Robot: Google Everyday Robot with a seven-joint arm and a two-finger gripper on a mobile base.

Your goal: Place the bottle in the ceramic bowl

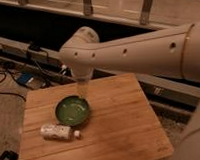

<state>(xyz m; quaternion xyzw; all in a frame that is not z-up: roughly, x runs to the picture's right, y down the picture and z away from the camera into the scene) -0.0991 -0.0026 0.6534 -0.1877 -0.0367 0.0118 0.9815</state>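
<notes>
The bottle lies on its side on the wooden table, near the front left, with its white cap pointing right. Just behind it and almost touching stands the green ceramic bowl, with nothing in it. My gripper hangs slightly tilted from the thick white arm, above the bowl's far rim and slightly right of its middle. It is open and holds nothing. The bottle is well in front of it and lower.
The table's left edge is close to the bottle. Cables and a blue object lie on the floor at the left. A dark ledge runs behind the table. The white arm spans the right side.
</notes>
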